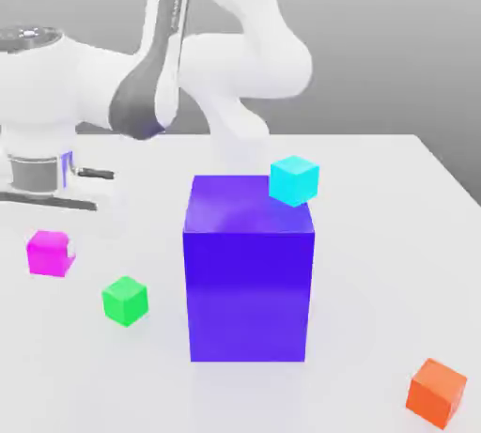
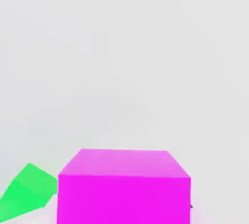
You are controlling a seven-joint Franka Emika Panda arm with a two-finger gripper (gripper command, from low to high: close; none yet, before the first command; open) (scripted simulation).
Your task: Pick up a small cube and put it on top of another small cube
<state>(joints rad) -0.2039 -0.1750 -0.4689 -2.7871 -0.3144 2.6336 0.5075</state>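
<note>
We find the gripper pinching the magenta cube, with the green cube lying on the table just beside it, toward the exterior view's right and nearer the camera.

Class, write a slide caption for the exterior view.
Gripper shut on magenta cube, near green cube and big purple-blue block.

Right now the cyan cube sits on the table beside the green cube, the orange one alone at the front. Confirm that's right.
Not quite. The cyan cube sits on top of the purple block, at its back corner, not on the table. The exterior view shows it. The green cube is on the table; the orange cube is alone at the front.
</note>
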